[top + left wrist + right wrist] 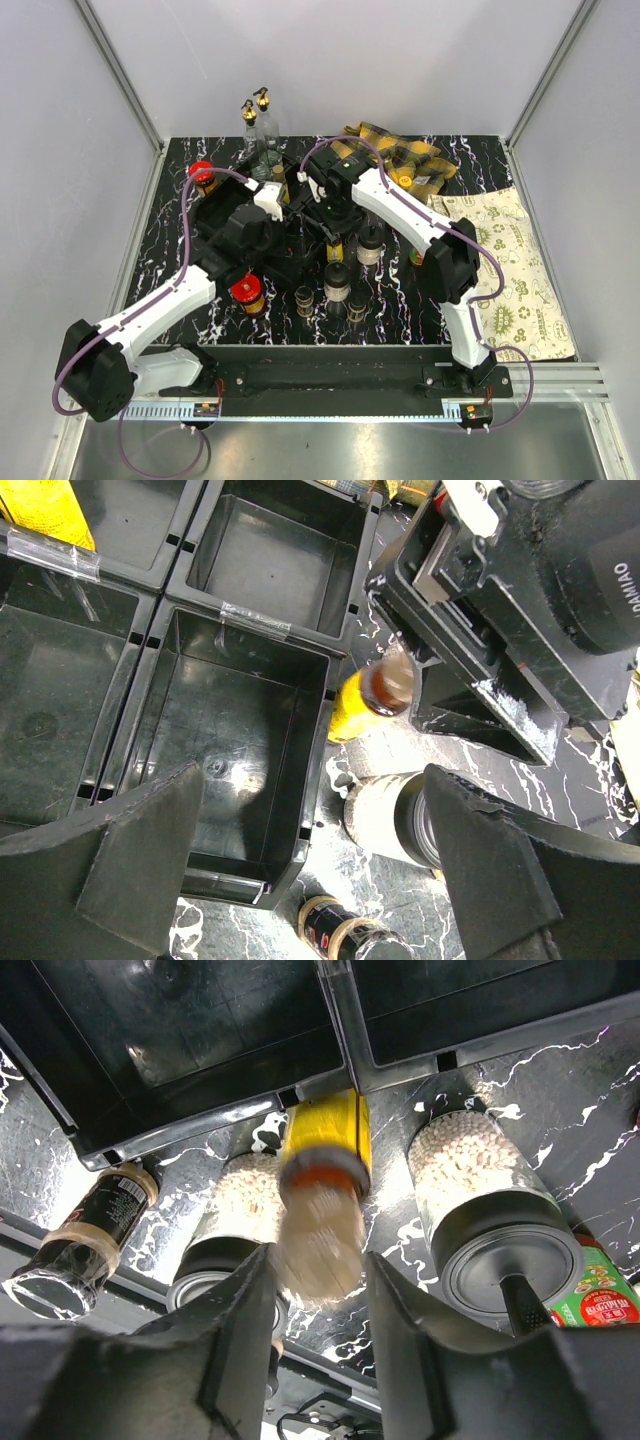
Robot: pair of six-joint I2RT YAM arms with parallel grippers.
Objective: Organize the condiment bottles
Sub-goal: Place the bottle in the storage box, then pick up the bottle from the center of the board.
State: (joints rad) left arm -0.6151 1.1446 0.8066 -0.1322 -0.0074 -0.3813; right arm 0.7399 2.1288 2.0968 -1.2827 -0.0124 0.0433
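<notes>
The right gripper is closed down narrow on the pale cap of a yellow-labelled sauce bottle, with one finger against each side of it (the cap is blurred, so the exact contact is hard to read). The bottle is near the middle of the table, just outside the wall of the black divided tray on its side toward the right edge. It lies between two black-capped shakers full of pale grains. The left gripper is spread wide and holds nothing. It hangs over a tray compartment and the tray's wall, near the right gripper.
</notes>
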